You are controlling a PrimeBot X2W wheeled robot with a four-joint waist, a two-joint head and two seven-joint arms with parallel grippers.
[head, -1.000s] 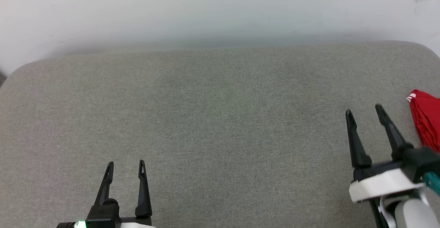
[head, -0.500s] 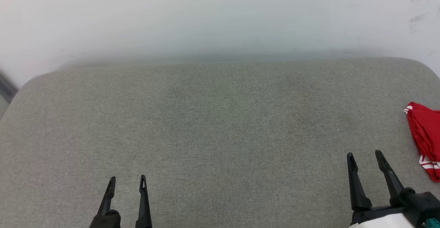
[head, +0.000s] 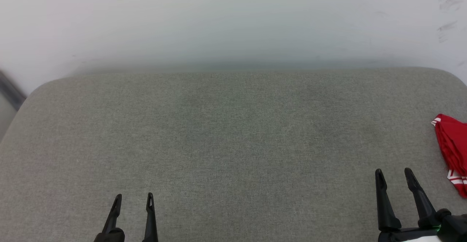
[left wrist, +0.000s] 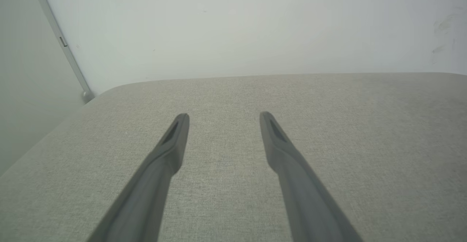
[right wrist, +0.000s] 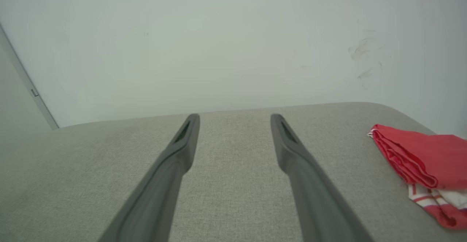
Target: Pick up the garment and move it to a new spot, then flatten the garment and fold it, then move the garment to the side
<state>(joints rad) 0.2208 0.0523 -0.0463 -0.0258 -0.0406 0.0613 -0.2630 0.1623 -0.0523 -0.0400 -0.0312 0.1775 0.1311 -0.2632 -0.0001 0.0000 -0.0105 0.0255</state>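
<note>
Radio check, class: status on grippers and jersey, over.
Left gripper open, empty. Right gripper open, empty. Garment folded, far right, untouched. Nothing in the way.

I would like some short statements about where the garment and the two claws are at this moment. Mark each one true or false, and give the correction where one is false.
1. The garment lies near the right edge of the grey padded surface. True.
2. The right claw is shut on the garment. False: it is open and holds nothing, and the garment lies apart from it, to its right.
3. The left claw is open, with only bare surface between its fingers. True.
4. The garment is spread out flat in the middle of the surface. False: it lies folded in layers at the right side.
</note>
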